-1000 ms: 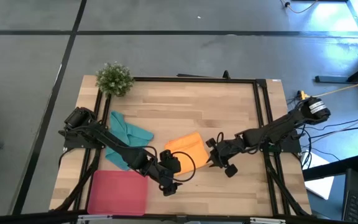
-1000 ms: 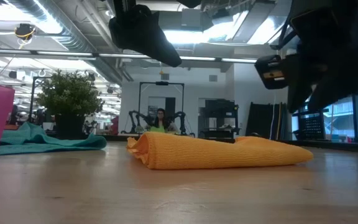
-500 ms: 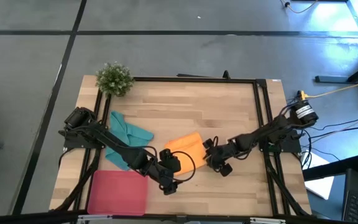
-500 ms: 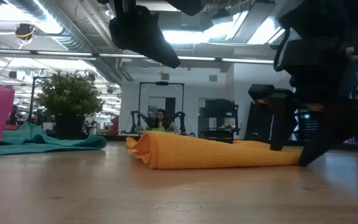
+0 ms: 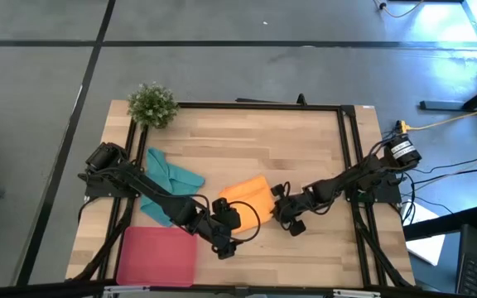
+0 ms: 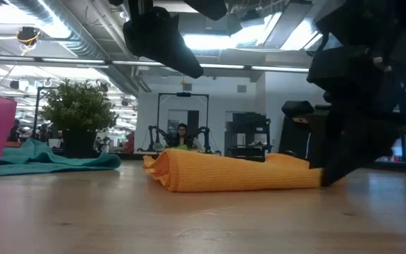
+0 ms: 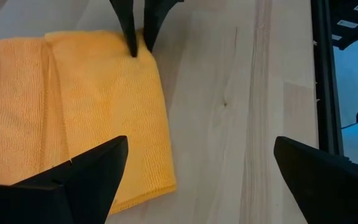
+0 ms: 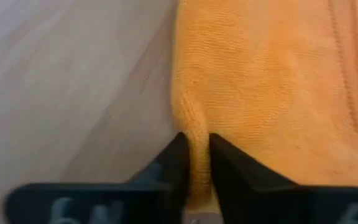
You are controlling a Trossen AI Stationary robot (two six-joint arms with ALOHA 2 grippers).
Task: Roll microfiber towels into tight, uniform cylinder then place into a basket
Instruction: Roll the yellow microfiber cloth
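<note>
The orange towel (image 5: 245, 199) lies folded flat on the table's middle, and also shows in the low view (image 6: 231, 173). My right gripper (image 5: 277, 207) stands at the towel's right edge, closing on it; it shows in its own wrist view (image 8: 195, 152) too. My left gripper (image 5: 228, 230) hangs open over the towel's near left part, its fingers wide apart (image 7: 201, 149) and touching nothing. The teal towel (image 5: 169, 184) lies crumpled at the left. The pink basket (image 5: 157, 257) sits at the near left. My right gripper is closing on a small raised pucker of the orange towel's right edge (image 8: 194, 134) between its two fingers (image 8: 166, 168), close to a corner (image 7: 146, 50). The fingers slant down from the table's right. The rest of the towel lies flat on the table; how many layers are between the fingers, I cannot tell.
A small green potted plant (image 5: 152, 103) stands at the far left corner. A black frame (image 5: 346, 157) runs along the table's edges. Bare wood (image 5: 255, 141) lies beyond the orange towel, toward the far edge.
My right gripper has sunk to the table and moved left onto the orange towel's right edge. Its fingers stood apart half a second ago and are now closing on the cloth. The towel has kept its place.
</note>
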